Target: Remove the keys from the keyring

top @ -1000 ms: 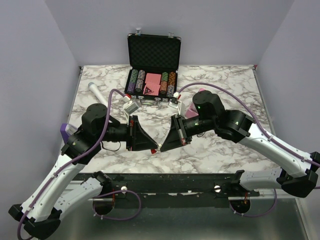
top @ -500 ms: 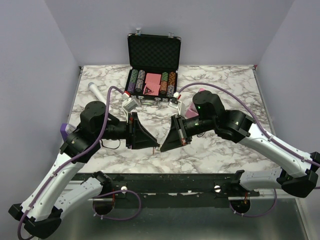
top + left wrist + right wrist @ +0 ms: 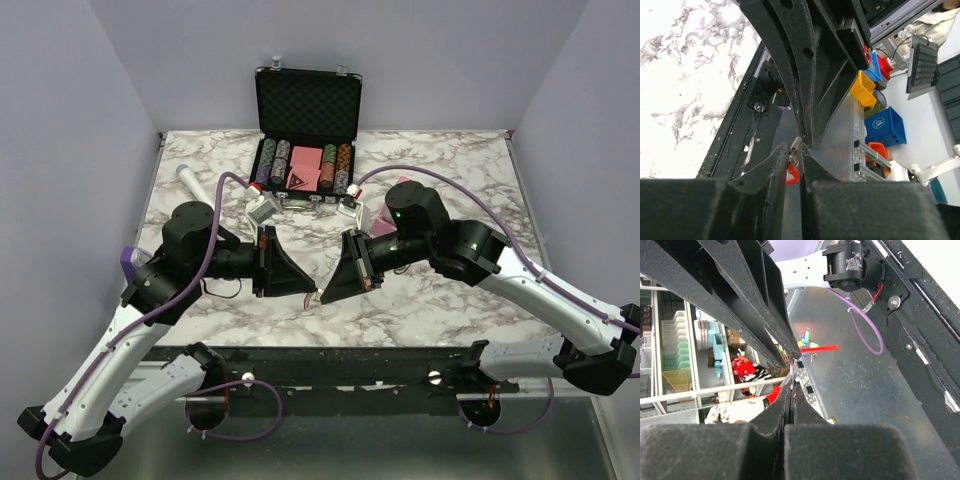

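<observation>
marble-veined tabletop [image 3: 450,170]; white cylinder [image 3: 189,180] at 10 o'clock, black foam-lined chip case [image 3: 307,100] at 12. at 6, over the near edge, left gripper [image 3: 311,293] pinching thin red oval keyring [image 3: 793,176]; right gripper [image 3: 324,295] clamped shut on silver metal keys [image 3: 790,371], fingertips nearly touching.

left gripper [image 3: 311,294], right gripper [image 3: 323,297]: tips nearly touching
</observation>
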